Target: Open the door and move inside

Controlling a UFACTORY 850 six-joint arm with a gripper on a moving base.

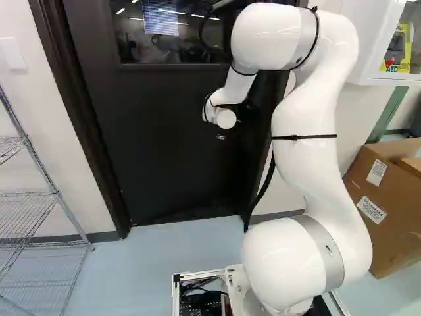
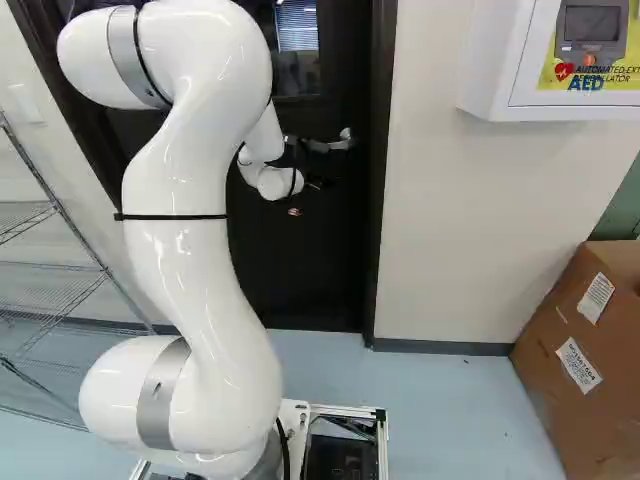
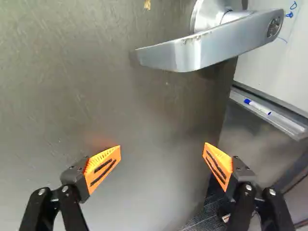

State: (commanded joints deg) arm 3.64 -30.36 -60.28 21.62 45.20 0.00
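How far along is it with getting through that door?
Done: the gripper is up at the door, which may be ajar: the wrist view shows a whiteboard past its edge, though the base views don't settle it. In hand: the gripper stands open near the lever handle, not holding it. Left: opening the door wide and moving the base through; it stands on the near side.

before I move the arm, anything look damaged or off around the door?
Minor marks only. The lever handle has scuffed, worn-looking spots along its edge, and the door has a small yellowish patch nearby: chipped paint or residue, can't tell which. Nothing else stands out.
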